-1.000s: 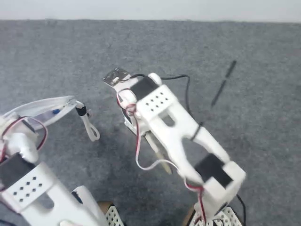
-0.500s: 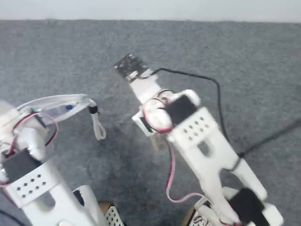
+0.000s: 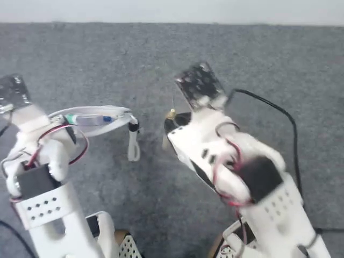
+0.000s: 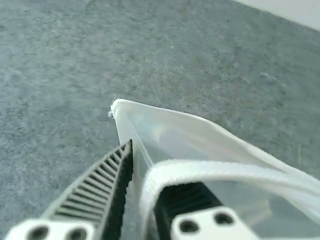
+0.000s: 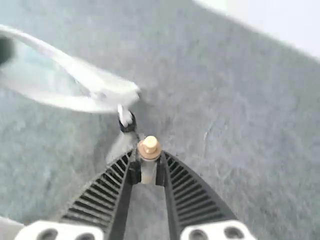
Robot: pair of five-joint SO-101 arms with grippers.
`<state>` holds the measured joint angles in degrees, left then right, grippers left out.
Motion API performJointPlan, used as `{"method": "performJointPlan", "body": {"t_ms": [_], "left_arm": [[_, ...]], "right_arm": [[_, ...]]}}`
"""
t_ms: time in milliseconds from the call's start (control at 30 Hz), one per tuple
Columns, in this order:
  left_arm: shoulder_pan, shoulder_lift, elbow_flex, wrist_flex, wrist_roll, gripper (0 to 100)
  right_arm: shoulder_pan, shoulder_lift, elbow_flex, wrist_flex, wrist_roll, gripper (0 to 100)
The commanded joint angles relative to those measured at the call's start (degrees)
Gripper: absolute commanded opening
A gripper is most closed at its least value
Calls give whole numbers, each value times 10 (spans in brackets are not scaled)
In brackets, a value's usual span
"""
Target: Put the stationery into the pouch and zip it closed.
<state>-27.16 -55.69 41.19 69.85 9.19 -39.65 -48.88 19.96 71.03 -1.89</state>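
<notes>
A grey carpeted tabletop point(image 3: 80, 59) with two white robot arms. The left arm's jaws are clamped on the rim of a clear pouch point(image 3: 99, 119), its strap point(image 3: 133, 146) hanging from the end nearer the other arm. A blue-and-green pen point(image 3: 88, 119) appears to lie inside it already. The right arm's jaws are closed tight around a tan-tipped pencil point(image 5: 148, 150), near the pouch's strap end but not yet inside. Judging from this, the pencil has to go in, then the zip closed.
</notes>
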Motion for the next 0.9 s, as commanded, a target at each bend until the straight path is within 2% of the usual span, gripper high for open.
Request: {"method": "performJointPlan", "body": {"t_ms": [0, 233, 467, 767, 867], "left_arm": [[39, -26, -42, 4, -2, 11], [50, -27, -42, 12, -8, 11], [50, -27, -42, 12, -15, 11], [50, -25, -41, 12, -16, 11], [50, -25, -41, 12, -16, 11]], "right_arm": [[10, -92, 22, -35, -6, 6], [49, -247, 117, -118, -7, 6], [47, -377, 212, -214, -7, 6], [45, -451, 309, -355, -7, 6], [15, -455, 310, -373, -7, 6]]}}
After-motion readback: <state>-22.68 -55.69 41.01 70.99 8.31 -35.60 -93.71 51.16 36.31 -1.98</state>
